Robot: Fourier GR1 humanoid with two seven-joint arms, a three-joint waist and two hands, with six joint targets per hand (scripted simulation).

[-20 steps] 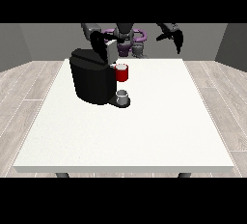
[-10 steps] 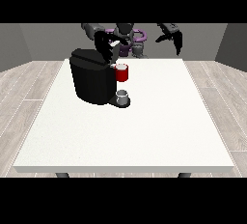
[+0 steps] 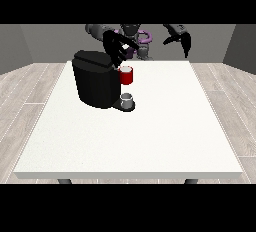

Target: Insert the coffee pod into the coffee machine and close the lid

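Black coffee machine (image 3: 95,83) sat directly below and beside the hand at the view's left (image 3: 119,50), finger state indeterminable, while the hand at the view's right (image 3: 181,38) hung well apart, fingers loosely spread; a grey thing (image 3: 127,101) rested at the machine's base.

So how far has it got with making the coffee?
Hard to call anything done. The hand at the view's left is over the coffee machine, above a red thing at the machine. A grey thing sits at its base. I can't confirm the lid is closed.
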